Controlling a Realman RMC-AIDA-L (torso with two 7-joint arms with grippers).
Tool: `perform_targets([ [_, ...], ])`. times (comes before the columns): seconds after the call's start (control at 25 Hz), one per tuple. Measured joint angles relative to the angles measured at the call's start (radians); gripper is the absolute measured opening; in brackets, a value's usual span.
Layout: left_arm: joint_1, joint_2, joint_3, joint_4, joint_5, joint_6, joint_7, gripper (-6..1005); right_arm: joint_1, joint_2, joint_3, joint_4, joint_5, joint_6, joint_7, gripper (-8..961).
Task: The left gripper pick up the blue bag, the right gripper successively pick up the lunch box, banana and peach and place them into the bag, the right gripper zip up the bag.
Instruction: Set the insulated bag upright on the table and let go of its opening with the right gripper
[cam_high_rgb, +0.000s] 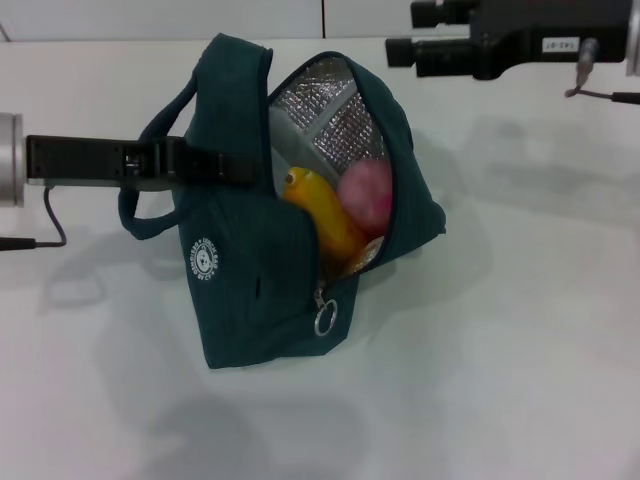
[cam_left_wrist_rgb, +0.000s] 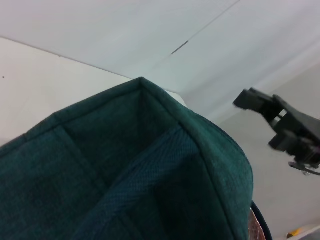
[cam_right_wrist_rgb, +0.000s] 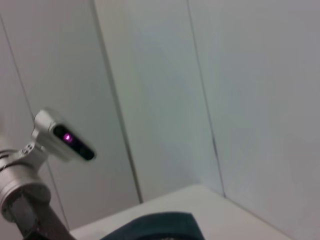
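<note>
The blue bag (cam_high_rgb: 250, 290) lies on the white table (cam_high_rgb: 520, 330) with its mouth open, showing the silver foil lining (cam_high_rgb: 345, 115). The banana (cam_high_rgb: 322, 215) and the pink peach (cam_high_rgb: 363, 193) sit inside the opening. The lunch box is hidden deeper in the bag; I cannot make it out for sure. The ring zip pull (cam_high_rgb: 325, 321) hangs at the near end of the opening. My left gripper (cam_high_rgb: 235, 165) reaches in from the left and is shut on the bag's upper edge by the handles; bag fabric (cam_left_wrist_rgb: 125, 175) fills the left wrist view. My right gripper (cam_high_rgb: 402, 32) is open and empty, raised behind and right of the bag, also seen in the left wrist view (cam_left_wrist_rgb: 272, 120).
The white table runs to a pale wall (cam_high_rgb: 160, 18) at the back. A cable (cam_high_rgb: 605, 96) hangs from the right arm. The right wrist view shows wall panels, the left arm's silver joint (cam_right_wrist_rgb: 20, 180) and the bag's top edge (cam_right_wrist_rgb: 155, 227).
</note>
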Motion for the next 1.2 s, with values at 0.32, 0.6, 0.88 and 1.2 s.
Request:
perform_targets([
  [0.32,-0.011,0.009,-0.001,-0.058,0.0,-0.01,0.024,37,-0.09,0.026,0.002,-0.165,-0.208,-0.105,-0.01,690],
  [0.6,-0.003,0.009,-0.01,-0.06,-0.001,-0.016,0.025,36,-0.174,-0.002,0.006,-0.257,-0.245,-0.204,-0.036,684],
  [0.88,-0.008,0.01,-0.013,-0.06,-0.001,-0.017,0.025,36,-0.158,0.01,0.008,-0.21,-0.336,-0.199,-0.04,680],
  [1.2,-0.008,0.01,-0.013,-0.059,-0.001,-0.022,0.025,36,-0.106,0.046,-0.014,-0.177,-0.427,-0.18,-0.051,659],
])
